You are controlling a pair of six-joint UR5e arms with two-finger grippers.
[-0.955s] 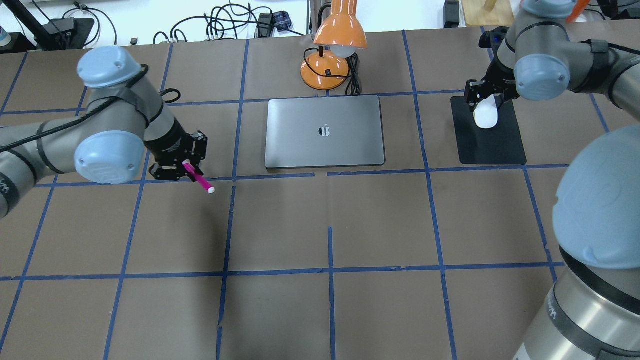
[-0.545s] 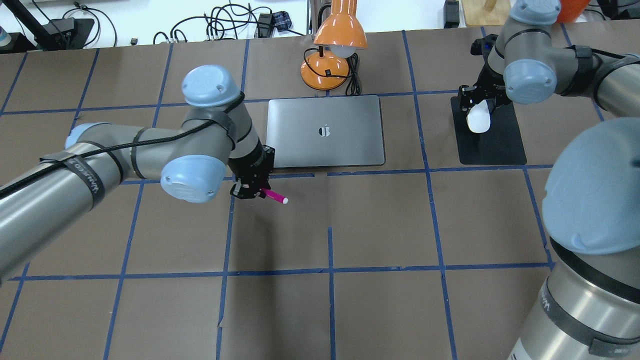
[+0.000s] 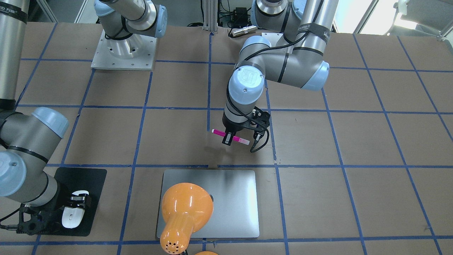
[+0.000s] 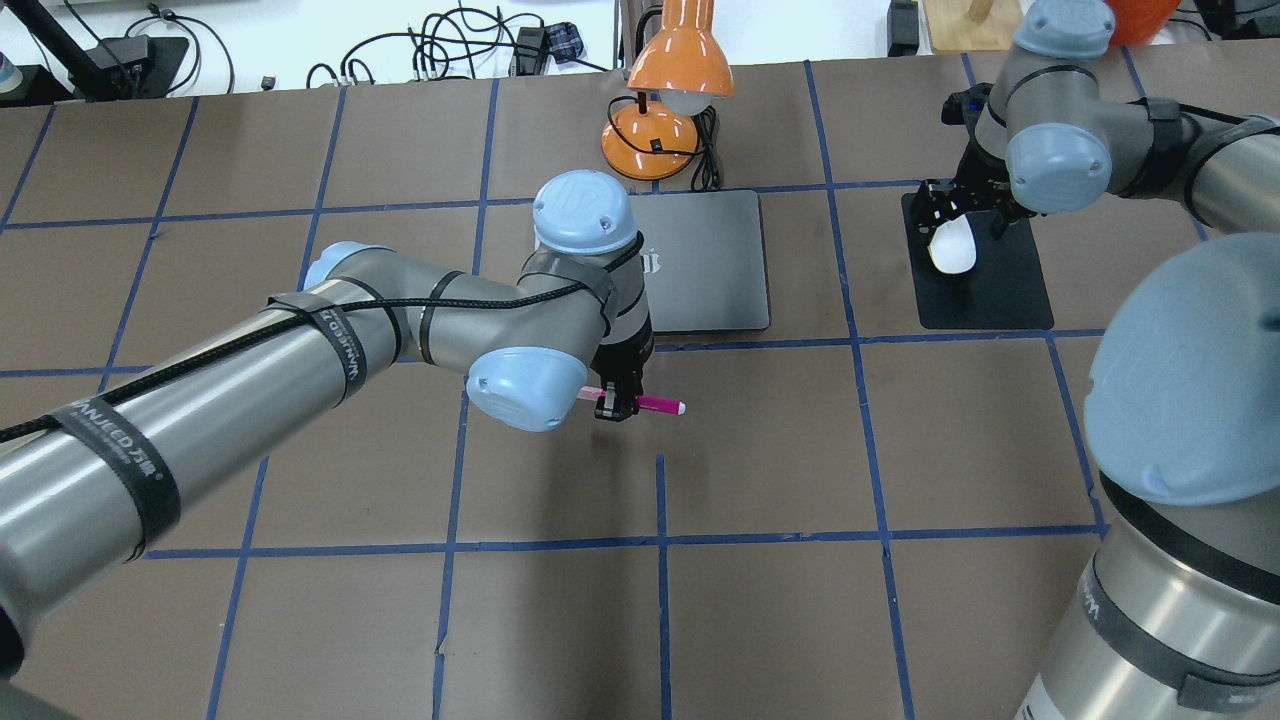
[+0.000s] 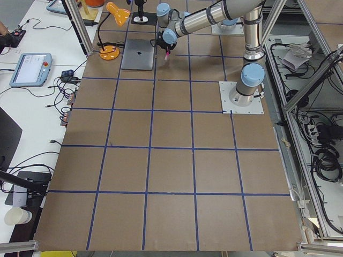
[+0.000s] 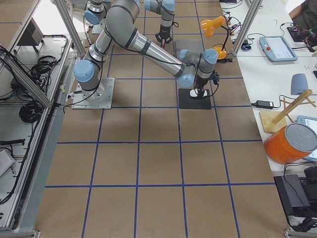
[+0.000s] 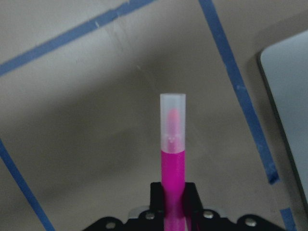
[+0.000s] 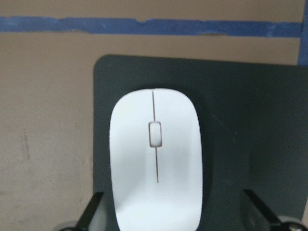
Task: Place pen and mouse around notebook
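My left gripper [image 4: 614, 400] is shut on the magenta pen [image 4: 655, 405], which lies level with its pale cap pointing left, just above the table. It hangs in front of the near edge of the silver notebook [image 4: 712, 262]. In the left wrist view the pen [image 7: 172, 144] sticks out from the fingers, with the notebook's corner [image 7: 288, 96] at the right. My right gripper [image 4: 962, 215] stands open over the white mouse [image 4: 950, 250], which rests on the black mat [image 4: 1000, 295]. The mouse [image 8: 155, 159] sits between the fingers, closer to one.
An orange desk lamp [image 4: 678, 62] stands behind the notebook with its cord beside it. From the front its shade [image 3: 185, 212] hides part of the notebook [image 3: 233, 198]. My left forearm crosses over the notebook's left half. Blue tape lines grid the brown table.
My left arm has swung right with the pen, from left of the notebook to in front of its near edge. My right gripper has opened wider over the mouse on the mat.
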